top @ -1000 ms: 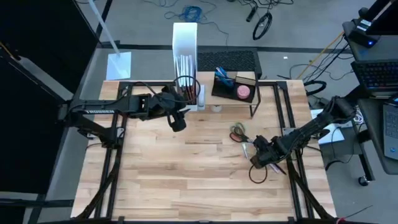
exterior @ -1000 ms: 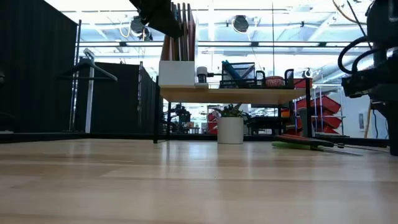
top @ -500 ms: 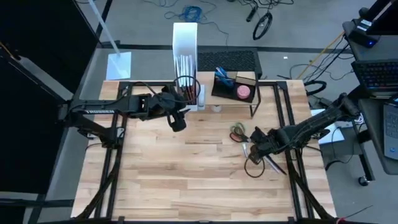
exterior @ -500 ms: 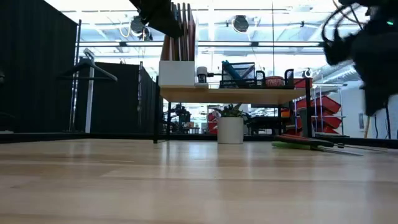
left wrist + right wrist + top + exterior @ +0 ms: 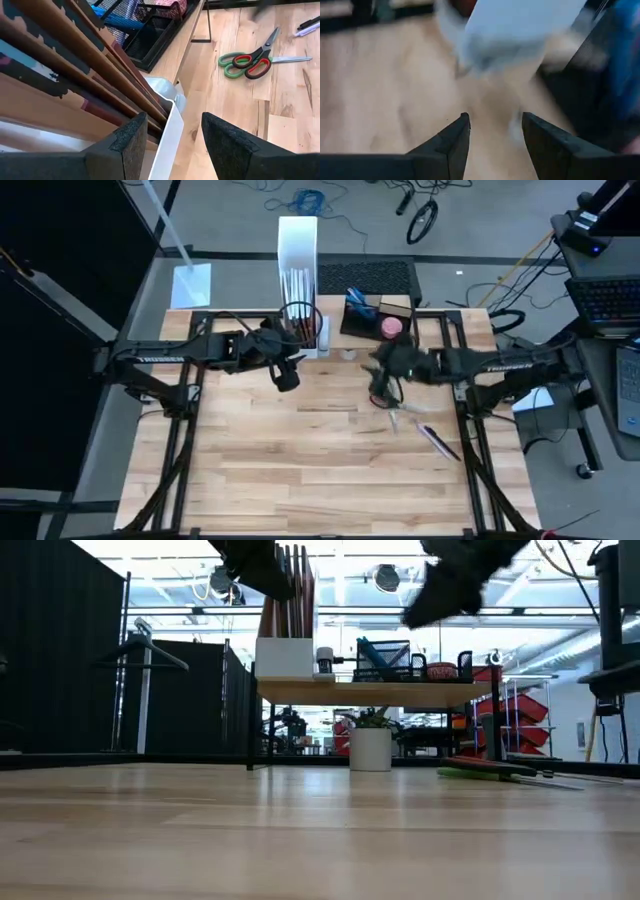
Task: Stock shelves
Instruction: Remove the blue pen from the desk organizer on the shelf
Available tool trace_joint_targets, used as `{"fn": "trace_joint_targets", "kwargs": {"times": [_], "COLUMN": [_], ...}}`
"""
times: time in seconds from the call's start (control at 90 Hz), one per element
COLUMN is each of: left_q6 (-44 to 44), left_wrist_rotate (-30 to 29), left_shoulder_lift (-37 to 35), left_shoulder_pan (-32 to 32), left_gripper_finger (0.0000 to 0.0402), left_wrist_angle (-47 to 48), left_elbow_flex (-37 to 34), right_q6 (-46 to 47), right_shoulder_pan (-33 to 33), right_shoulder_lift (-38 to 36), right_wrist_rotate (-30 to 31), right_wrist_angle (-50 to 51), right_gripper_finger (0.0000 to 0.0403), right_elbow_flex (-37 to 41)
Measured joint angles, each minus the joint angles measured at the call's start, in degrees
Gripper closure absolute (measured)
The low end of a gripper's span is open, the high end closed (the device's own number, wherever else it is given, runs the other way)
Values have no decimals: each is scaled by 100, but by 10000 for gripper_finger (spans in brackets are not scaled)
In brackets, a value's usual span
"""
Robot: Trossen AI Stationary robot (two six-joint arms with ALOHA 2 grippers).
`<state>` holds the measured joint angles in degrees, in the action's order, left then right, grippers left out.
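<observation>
Looking down: riser (image 5: 392,340) at table's far edge, file box (image 5: 298,275) on its left end, tray (image 5: 362,313) on top. Left gripper (image 5: 287,372) by box, right gripper (image 5: 385,363) over scissors (image 5: 383,392). Low view: riser top (image 5: 375,691) level. Left wrist: fingers (image 5: 125,145) spread, empty, beside box (image 5: 167,137). Right wrist: fingers (image 5: 452,140) spread, empty

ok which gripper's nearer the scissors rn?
Right. The right gripper hangs open almost directly over the scissors, just on the riser side. The left gripper sits well off to their left, by the white file box.
</observation>
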<state>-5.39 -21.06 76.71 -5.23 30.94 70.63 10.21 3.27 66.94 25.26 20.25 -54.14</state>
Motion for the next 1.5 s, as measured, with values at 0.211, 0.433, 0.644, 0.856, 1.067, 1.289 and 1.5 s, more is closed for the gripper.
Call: {"fn": "trace_joint_targets", "kwargs": {"times": [0.211, 0.433, 0.644, 0.856, 1.067, 1.289, 1.5], "left_q6": [0, 0, -1, 39, -114, -273, -258], "left_wrist_rotate": [-1, -2, -11, -25, -28, -34, -33], "left_shoulder_lift": [0, 0, 0, 0, 0, 0, 0], "left_shoulder_pan": [0, 0, 0, 0, -22, -33, -33], "left_gripper_finger": [226, 226, 226, 226, 226, 226, 226], "left_wrist_angle": [-1, -2, -3, -7, -102, -268, -254], "left_elbow_flex": [0, 0, 0, 0, 0, 0, 0], "right_q6": [-1364, -1958, -2215, -2290, -1830, -1536, -1540], "right_shoulder_pan": [1285, 2255, 2630, 2742, 2850, 2939, 2941], "right_shoulder_lift": [89, 933, 1672, 1836, 1863, 1982, 1982], "right_wrist_rotate": [-802, -1621, -1626, -1633, -1636, -1697, -1783], "right_wrist_angle": [-1774, -2167, -2102, -2003, -1967, -1811, -1760], "right_gripper_finger": [241, 241, 241, 241, 241, 241, 247], "right_elbow_flex": [-231, -793, -1369, -1470, -1477, -1481, -1483]}}
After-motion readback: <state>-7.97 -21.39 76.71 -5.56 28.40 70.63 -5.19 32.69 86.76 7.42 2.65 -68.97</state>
